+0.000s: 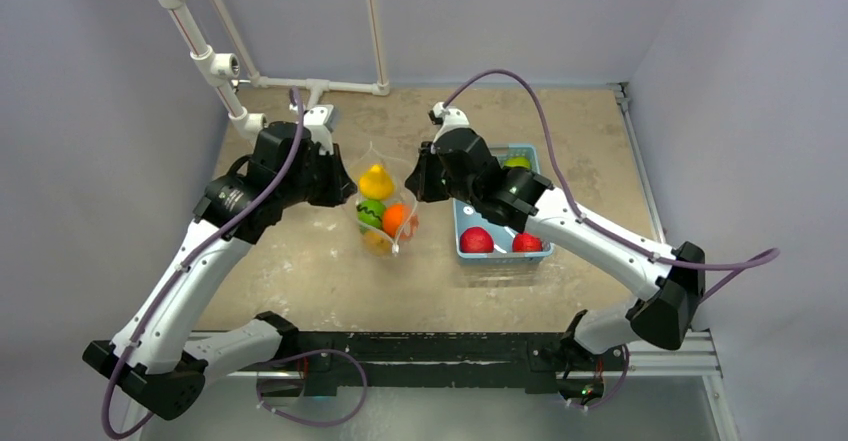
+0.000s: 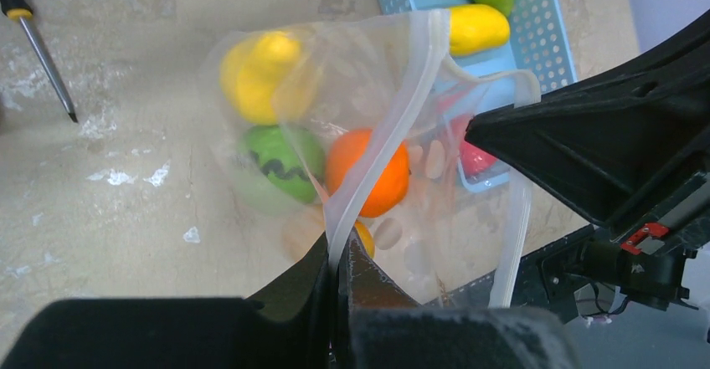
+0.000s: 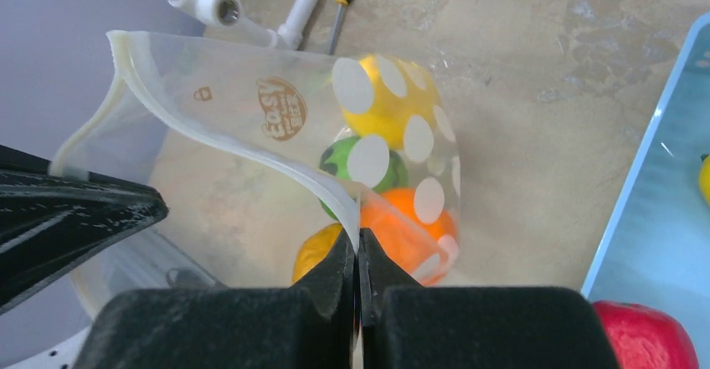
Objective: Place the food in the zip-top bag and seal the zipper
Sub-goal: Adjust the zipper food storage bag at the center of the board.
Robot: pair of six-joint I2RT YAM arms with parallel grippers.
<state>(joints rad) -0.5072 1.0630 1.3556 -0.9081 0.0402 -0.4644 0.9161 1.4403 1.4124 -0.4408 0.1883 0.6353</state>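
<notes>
My left gripper (image 2: 337, 256) and right gripper (image 3: 358, 252) each clamp tight on the zipper (image 2: 393, 126), stretching the zip-top bag (image 1: 378, 211) between them. Some of the food (image 2: 368, 172) sits inside, and the rest lies in the blue basket (image 1: 500, 257).

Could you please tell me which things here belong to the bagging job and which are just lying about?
Job: zip-top bag; zipper, pinched by left gripper and right gripper; bagged fruits; remaining fruits in the blue basket.
Lying about: screwdriver; white pipe frame.
</notes>
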